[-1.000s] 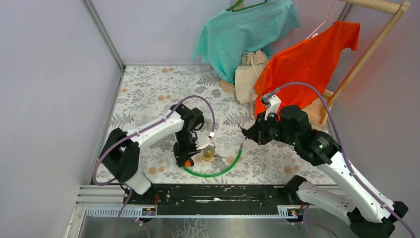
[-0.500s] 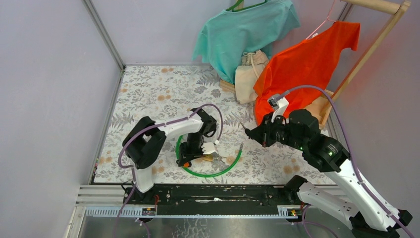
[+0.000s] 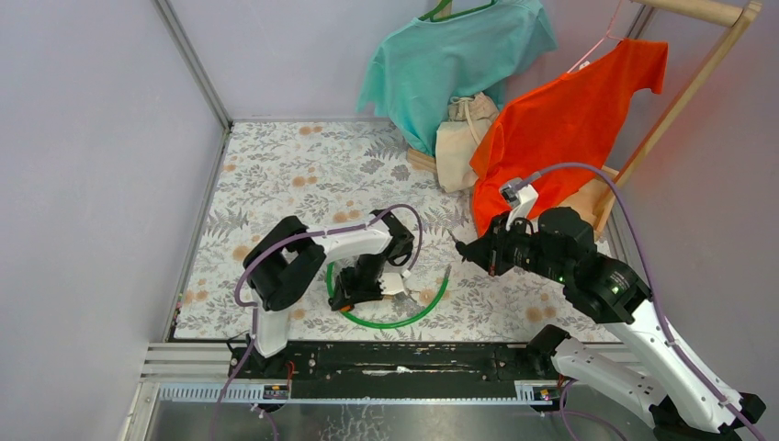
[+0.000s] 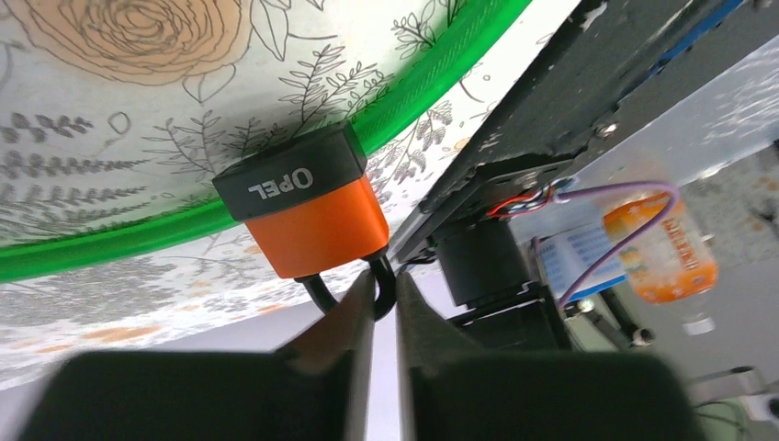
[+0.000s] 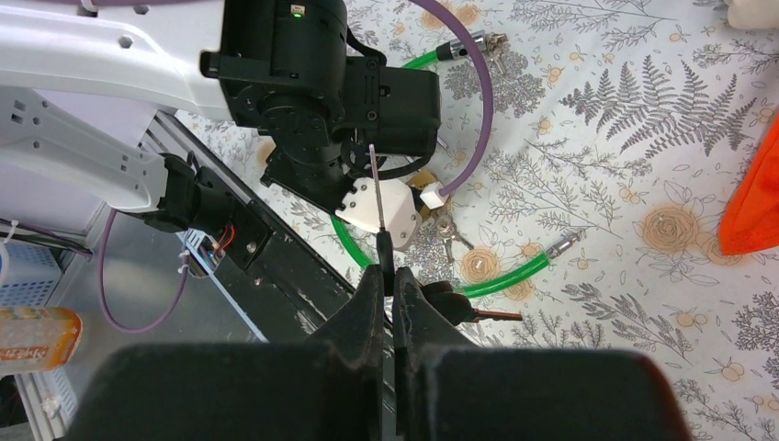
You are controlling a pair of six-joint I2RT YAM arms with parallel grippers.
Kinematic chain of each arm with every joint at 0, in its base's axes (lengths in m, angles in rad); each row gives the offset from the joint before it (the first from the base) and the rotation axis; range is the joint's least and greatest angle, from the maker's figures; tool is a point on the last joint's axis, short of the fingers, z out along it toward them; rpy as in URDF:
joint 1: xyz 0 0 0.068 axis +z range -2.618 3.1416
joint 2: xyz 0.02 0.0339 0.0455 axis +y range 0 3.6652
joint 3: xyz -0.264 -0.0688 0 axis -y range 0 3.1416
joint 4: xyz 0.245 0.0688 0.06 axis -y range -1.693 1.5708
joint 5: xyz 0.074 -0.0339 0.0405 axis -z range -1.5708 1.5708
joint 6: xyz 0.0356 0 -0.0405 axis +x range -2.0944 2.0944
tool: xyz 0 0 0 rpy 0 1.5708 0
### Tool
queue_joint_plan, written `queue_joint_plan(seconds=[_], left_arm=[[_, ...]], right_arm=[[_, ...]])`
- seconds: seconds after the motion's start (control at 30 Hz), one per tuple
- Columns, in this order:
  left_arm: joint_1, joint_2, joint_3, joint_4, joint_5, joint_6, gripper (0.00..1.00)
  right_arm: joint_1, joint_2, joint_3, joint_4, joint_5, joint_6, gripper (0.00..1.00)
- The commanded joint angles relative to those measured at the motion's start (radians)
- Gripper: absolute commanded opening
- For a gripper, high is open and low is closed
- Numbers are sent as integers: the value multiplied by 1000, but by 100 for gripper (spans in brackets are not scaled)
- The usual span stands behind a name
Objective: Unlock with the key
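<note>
An orange and black padlock [image 4: 312, 216] marked OPEL hangs against the green cable [image 4: 138, 243], just above the floral cloth. My left gripper [image 4: 384, 289] is slightly open at its black shackle, which sits between the fingertips. In the top view this gripper [image 3: 360, 287] is low inside the green cable loop [image 3: 395, 320]. My right gripper [image 5: 389, 276] is shut on the black head of a key [image 5: 378, 197]. It hovers right of the lock, and the blade points toward the left wrist. A second key [image 5: 478, 312] dangles beside the right fingers.
A loose bunch of keys [image 5: 447, 231] lies on the cloth by the cable. At the back right, a wooden rack [image 3: 684, 101] carries a teal shirt [image 3: 455, 60], an orange shirt [image 3: 570, 119] and a beige bag [image 3: 464, 138]. A black rail [image 3: 395, 360] runs along the near edge.
The left arm has folded in and swung its elbow rightward while its gripper stayed at the lock. The right arm drifted slightly right, still holding the key.
</note>
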Motion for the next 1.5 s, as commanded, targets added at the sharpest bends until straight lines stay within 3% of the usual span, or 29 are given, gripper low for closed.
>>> queue_joint_plan(seconds=[0.0,0.23,0.33,0.4,0.43,0.5,0.67,0.83,1.03,1.2,1.47], left_arm=[[-15,-2,50,-31,-32,-29,31],[-40,-41,49,-31,-37,-35,48],[-51,-57,64,-30,-42,-44,51],[-52,-82,77,-28,-31,-41,64],[-51,-103,73,-26,-24,-26,78],[-52,-168,31,43,-39,-5,87],[-51,-455,-191,315,-139,122,86],[-51,-845,-507,640,-241,443,86],[-50,-1214,-823,901,-185,768,93],[-50,-1266,-935,1010,-150,852,100],[-49,-1098,-880,902,-104,833,100]], right_arm=[[1,-9,-7,69,-29,17,0],[1,-7,-5,74,-38,21,0],[1,-5,1,71,-39,22,0],[1,-5,7,65,-34,22,0],[1,-6,9,60,-28,20,0],[1,-8,16,50,-14,15,0],[1,-13,28,33,28,1,0],[1,24,53,36,53,-19,0],[1,74,101,41,72,-53,0],[1,85,107,47,75,-75,0],[1,81,83,69,72,-84,0]])
